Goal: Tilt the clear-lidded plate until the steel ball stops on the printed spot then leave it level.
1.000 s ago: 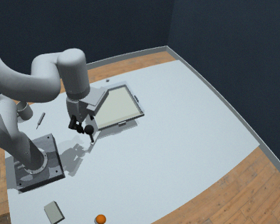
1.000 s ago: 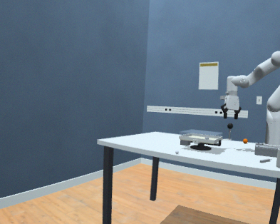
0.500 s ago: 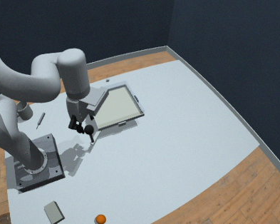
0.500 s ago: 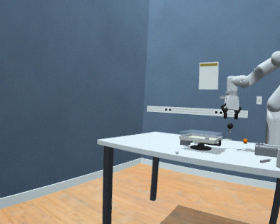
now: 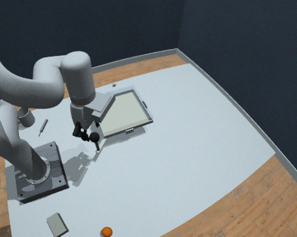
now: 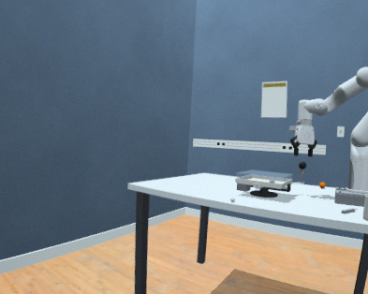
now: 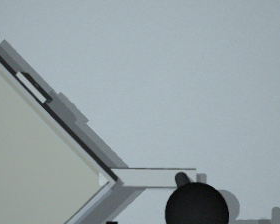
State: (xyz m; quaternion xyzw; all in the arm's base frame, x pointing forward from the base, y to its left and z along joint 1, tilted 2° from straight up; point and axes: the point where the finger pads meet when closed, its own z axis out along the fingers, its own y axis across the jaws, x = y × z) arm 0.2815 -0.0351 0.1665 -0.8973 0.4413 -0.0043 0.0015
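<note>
Overhead, a pale table (image 5: 202, 143) meets dark blue walls (image 6: 81, 94).

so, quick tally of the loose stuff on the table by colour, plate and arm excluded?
Orange: 1, ball
Grey: 4, flat block, pen-like stick, cup, tiny bead
Total: 5
The steel ball in the plate isn't visible.
</note>
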